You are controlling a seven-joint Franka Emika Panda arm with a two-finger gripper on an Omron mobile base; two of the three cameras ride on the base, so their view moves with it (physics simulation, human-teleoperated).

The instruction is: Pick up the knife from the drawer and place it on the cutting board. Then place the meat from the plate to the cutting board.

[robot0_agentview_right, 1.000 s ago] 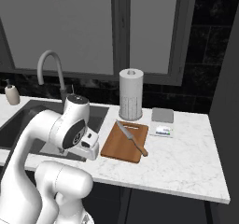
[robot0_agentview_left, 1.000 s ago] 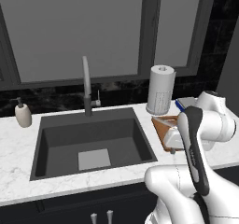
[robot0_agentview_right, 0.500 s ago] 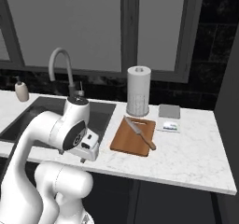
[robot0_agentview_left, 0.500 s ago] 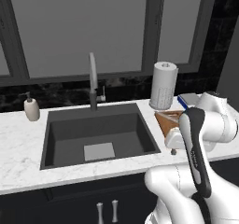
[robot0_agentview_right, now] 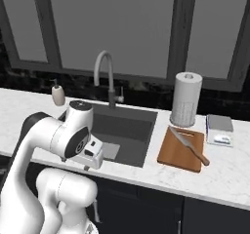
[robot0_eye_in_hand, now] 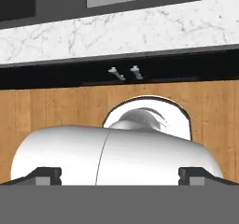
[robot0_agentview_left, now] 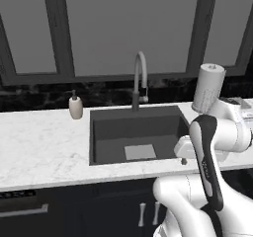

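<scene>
As the base drives left, the sink (robot0_agentview_right: 119,133) takes the centre of both base views.
Knife (robot0_agentview_right: 189,146) lies on the cutting board (robot0_agentview_right: 181,148) right of the sink; jaws wide and empty, so the meat comes next.

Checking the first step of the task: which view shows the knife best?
The right base view: the knife lies in full sight diagonally on the cutting board. In the left base view the arm covers that spot; the hand view faces the floor.

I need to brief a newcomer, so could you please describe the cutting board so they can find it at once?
Start at the dark sink and look right along the marble counter. The cutting board lies before the paper towel roll, flat and reddish-brown with a knife on it, unlike the blue-and-grey box beside it.
</scene>
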